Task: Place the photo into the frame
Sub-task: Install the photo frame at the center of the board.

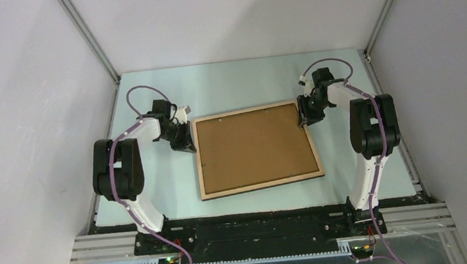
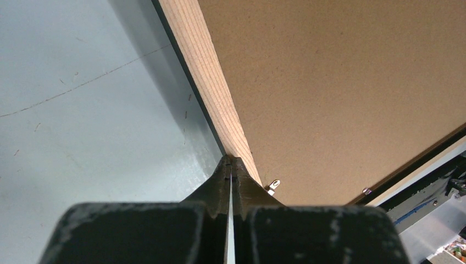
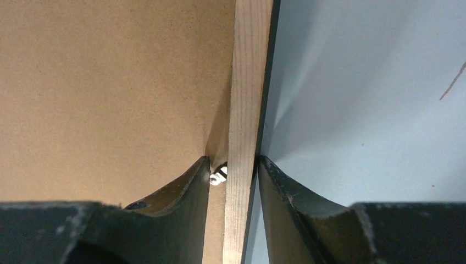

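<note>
The frame [image 1: 262, 184] lies face down on the table, light wood back up, with the plain brown backing board [image 1: 252, 146] set inside it. The photo is hidden. My left gripper [image 1: 187, 146] is shut, its tip [image 2: 229, 160] at the outer side of the frame's left rail [image 2: 206, 71]. My right gripper [image 1: 303, 122] is at the frame's far right corner. Its jaws [image 3: 234, 162] stand narrowly open astride the right rail [image 3: 247, 82]: one finger over the board beside a small metal tab [image 3: 218, 176], the other against the black outer edge.
The pale blue table [image 1: 159, 191] is walled by white panels on the left, right and back. Two other metal tabs [image 2: 273, 185] show on the frame's near rails. The arm bases [image 1: 156, 233] stand at the near edge.
</note>
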